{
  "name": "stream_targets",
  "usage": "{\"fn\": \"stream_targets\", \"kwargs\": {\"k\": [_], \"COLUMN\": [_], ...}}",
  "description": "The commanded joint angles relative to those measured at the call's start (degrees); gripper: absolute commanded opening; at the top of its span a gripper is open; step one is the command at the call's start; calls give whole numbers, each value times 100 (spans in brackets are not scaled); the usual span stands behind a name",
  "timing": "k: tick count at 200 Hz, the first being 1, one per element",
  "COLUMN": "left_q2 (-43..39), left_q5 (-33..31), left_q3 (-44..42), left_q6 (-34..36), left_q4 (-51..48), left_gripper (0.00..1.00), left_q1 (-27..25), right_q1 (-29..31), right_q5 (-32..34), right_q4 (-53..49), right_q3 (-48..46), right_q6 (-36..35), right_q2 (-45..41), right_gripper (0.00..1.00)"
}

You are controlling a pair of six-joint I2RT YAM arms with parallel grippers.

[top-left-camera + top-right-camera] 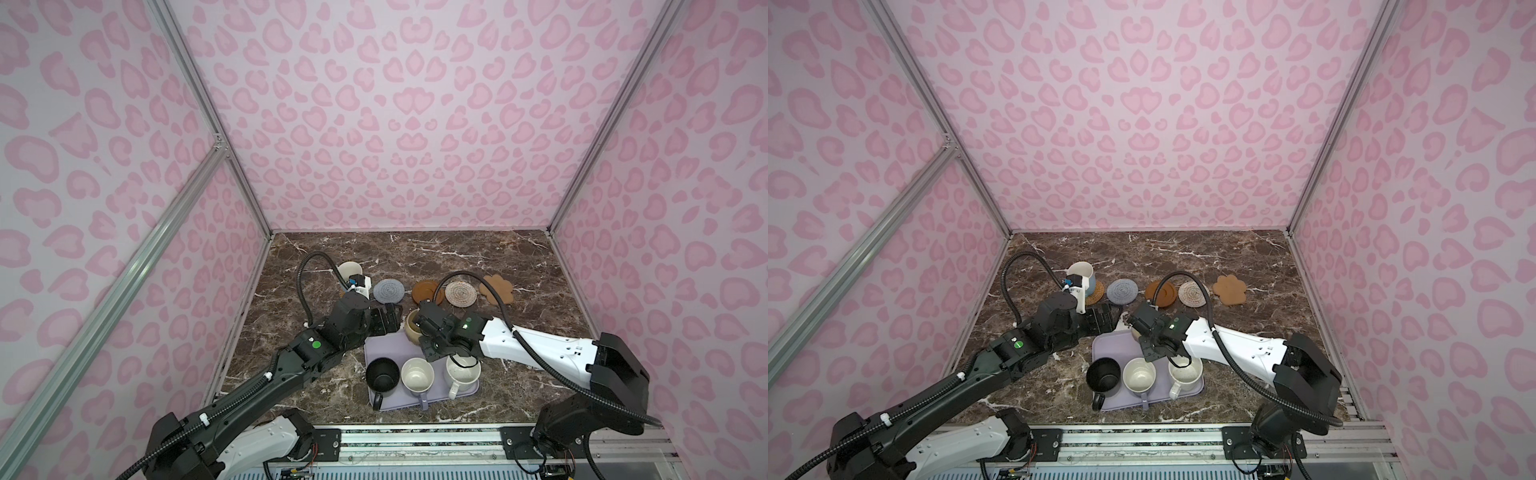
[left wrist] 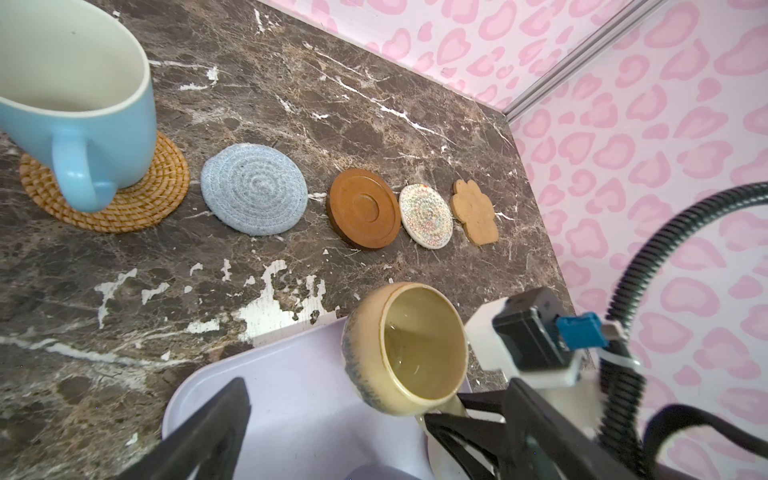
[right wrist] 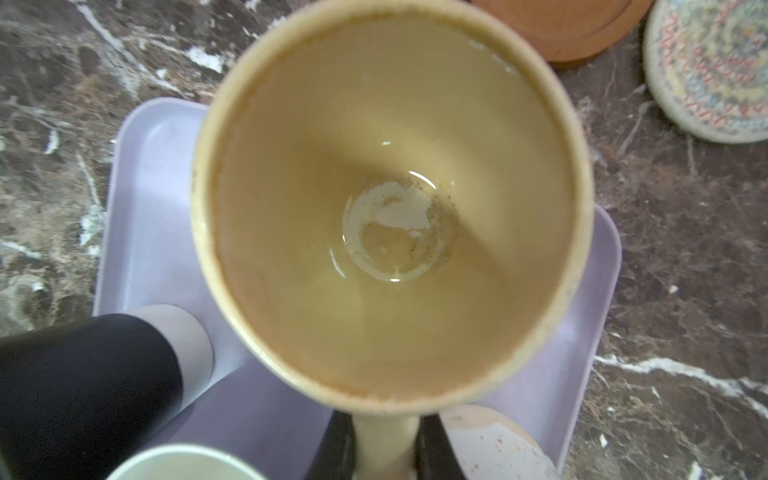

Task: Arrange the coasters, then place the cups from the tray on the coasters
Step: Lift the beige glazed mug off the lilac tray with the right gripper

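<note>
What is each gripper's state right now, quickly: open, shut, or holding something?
Left gripper: open, holding nothing.
Right gripper: shut on the pale yellow mug's handle.

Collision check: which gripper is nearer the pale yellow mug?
Right. The right gripper is shut on the handle of the pale yellow mug; left gripper hangs open beside it, apart.
</note>
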Motion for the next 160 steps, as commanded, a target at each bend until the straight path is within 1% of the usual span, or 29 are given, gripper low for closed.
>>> {"fn": "stream_targets", "kwargs": {"k": [1,28,46,80,98,116,136,149,152,160], "left_q2": [-57,-156,-219,-254,-251,-178,-62,76,120,219], "left_q5": [-267,-380,-525,-130,-14,127,177,113,102,45], "left_q3": [24,-31,81,495,550,595,618,579,585,600], "left_q6": [-326,-477,-375,-31,12,40,72,99,97,87], "left_q4": [-95,-52,-221,-491,-553,-577,-507,-270,-239,-203], "left_gripper": [97,97,97,97,97,97,97,97,97,97], "left_q1": [-2,7,85,481,687,877,1024,1115,1140,1205], "right_q1": [28,18,-52,-192,-267,-322,-417,-447,-462,-527], "right_q5": [250,450,415,493,481,677,806,945,944,849], "right_q4": [436,414,440,466,536,424,363,371,401,462], "right_q3": [-36,159,384,930,1242,1662,2103,2234,2408,2511], "right_q6": [-12,-109,-72,-208,-282,-342,-428,-500,-500,-498], "right_q2": [-194,-169,1,448,689,1042,1449,1703,1748,1884], "right_gripper": [0,0,0,0,0,0,0,0,0,0]}}
